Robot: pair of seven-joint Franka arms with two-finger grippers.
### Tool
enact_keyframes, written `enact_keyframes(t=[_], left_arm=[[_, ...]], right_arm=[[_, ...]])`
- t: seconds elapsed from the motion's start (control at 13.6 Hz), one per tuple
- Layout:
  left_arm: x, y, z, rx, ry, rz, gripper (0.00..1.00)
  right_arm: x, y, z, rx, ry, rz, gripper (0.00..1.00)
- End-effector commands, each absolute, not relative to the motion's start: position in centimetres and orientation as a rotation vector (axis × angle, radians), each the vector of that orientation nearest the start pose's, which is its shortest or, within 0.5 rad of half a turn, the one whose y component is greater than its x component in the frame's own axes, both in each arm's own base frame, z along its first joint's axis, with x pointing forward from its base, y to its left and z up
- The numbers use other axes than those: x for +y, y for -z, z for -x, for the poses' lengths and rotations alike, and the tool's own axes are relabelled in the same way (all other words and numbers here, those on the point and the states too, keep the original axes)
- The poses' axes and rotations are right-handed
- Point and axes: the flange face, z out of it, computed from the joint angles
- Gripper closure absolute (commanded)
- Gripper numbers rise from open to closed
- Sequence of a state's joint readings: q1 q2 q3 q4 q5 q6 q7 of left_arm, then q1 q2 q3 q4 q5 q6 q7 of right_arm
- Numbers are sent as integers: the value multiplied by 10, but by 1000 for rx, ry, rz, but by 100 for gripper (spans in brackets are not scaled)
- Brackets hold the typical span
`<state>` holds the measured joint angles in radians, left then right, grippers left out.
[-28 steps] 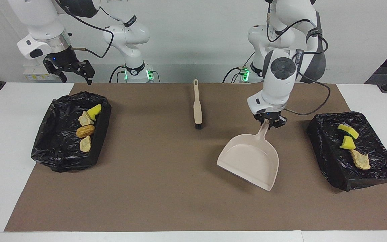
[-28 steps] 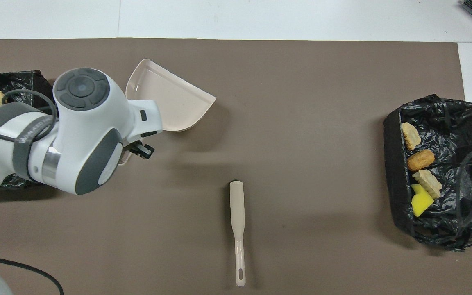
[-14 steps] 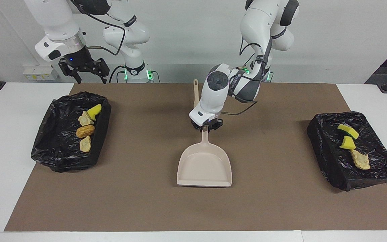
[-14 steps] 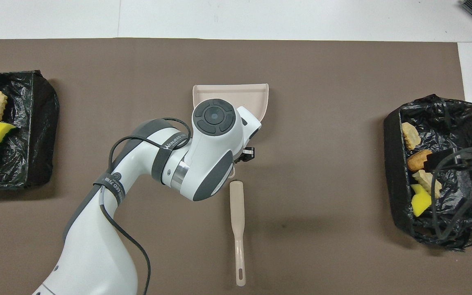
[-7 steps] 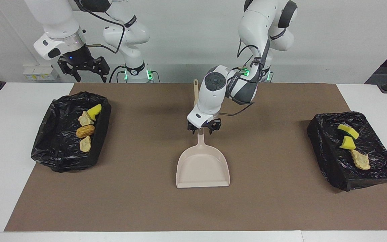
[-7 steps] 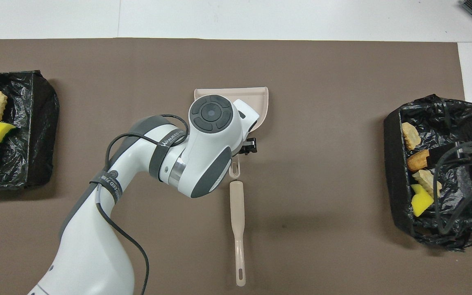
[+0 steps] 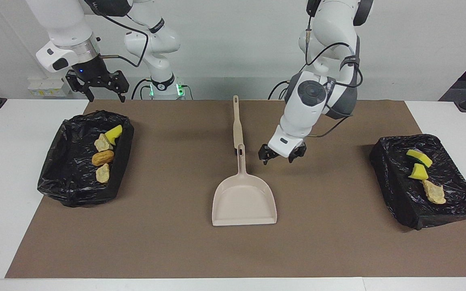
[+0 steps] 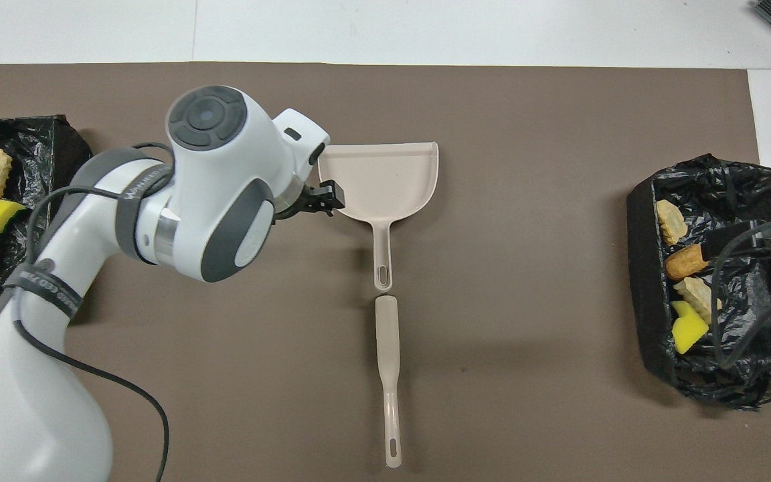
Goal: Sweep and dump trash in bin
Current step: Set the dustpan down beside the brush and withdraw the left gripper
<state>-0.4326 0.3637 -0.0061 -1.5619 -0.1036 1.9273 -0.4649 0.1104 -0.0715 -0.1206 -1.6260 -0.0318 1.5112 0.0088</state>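
On the left arm's [image 8: 44, 294] band, unreadable lettering.

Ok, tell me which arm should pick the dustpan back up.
Probably left. The left gripper hangs open over the mat right beside the dustpan handle. The right gripper waits open, raised near the bin at its own end of the table, much farther from the handle.

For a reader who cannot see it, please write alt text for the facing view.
A beige dustpan lies flat mid-mat, its handle pointing at a brush; the open left gripper hangs beside the handle, the open right gripper is raised near its bin. Both black-lined bins, including the other bin, hold the trash.
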Motion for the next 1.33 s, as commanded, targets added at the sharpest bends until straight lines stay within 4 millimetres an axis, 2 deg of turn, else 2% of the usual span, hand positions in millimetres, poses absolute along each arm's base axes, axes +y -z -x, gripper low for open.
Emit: enact_keyframes(t=[0.0,0.22,0.44,0.52,0.66,0.74,0.81,0.96,1.03,1.18,1.25], left_arm=[[-224,-460,-619,-73,-54,3238,0],[-162,-476,-633,9,-5,3231,0],[-107,-501,-634,117,14,3230,0],[-89,-512,-631,117,20,3231,0],[-61,-532,-619,260,-5,3220,0],[-40,-546,-613,278,21,3217,0],[-29,-557,-609,257,30,3219,0],[-24,-565,-601,247,-9,3220,0],[-23,-568,-597,245,-46,3220,0],[-29,-588,-577,286,-44,3192,0],[-28,-584,-567,292,-86,3181,0]], right_arm=[[-23,-632,-523,19,-85,3167,0],[-20,-634,-531,3,-10,3171,0],[-13,-636,-535,-20,44,3172,0],[-9,-636,-538,-32,66,3172,0],[-8,-636,-540,-40,91,3172,0],[-8,-635,-540,-38,91,3170,0],[-8,-636,-540,-36,93,3170,0],[-8,-636,-541,-38,103,3170,0],[-8,-636,-542,-41,115,3170,0],[-9,-635,-542,-39,113,3172,0],[-12,-636,-542,-31,115,3172,0]])
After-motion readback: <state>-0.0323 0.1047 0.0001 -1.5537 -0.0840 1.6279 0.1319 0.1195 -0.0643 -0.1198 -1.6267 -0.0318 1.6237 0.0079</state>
